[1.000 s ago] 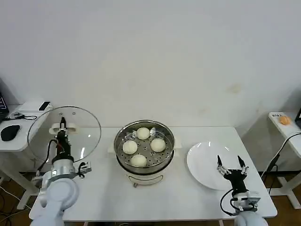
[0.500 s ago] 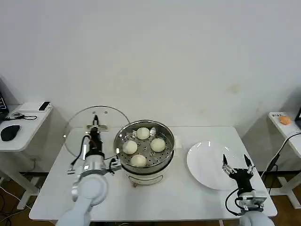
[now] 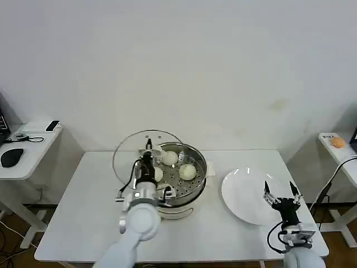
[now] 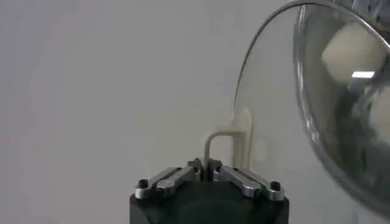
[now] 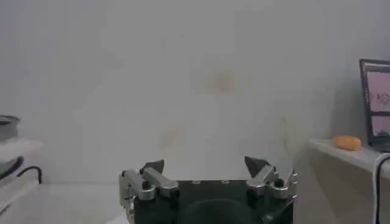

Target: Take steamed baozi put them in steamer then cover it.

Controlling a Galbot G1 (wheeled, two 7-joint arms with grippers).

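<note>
- The left claw [image 3: 148, 149] is clamped on the cream handle [image 4: 228, 143] of the round glass lid [image 3: 146, 161], carrying it in the air.
- From the left wrist, both fingers [image 4: 172, 180] meet tight on the thin bar of that handle, and the lid's clear pane stands on edge just beyond the claw.
- The lid hangs tilted, close to upright, in front of the left claw; its rim overlaps the near-left side of the steamer [image 3: 192, 184], and I cannot tell whether the two touch.
- The steamer, a shiny steel pot on a white base, stands on the white counter [image 3: 83, 206] directly beyond and to the right of the left claw.
- Steamed baozi [image 3: 187, 171] lie on the perforated tray inside the steamer, past the lid from the left claw; two are in plain sight and others are partly hidden behind the lid and the arm.
- The right claw [image 3: 284, 195] hovers with its fingers spread wide and nothing between them, well apart from the steamer.
- A flat white plate [image 3: 242, 195] lies on the counter just left of and under the right claw, between it and the steamer.
- From the right wrist, the spread fingers [image 5: 149, 176] point at a plain wall, and a small orange object [image 5: 346, 142] sits on a side shelf off to one side.
</note>
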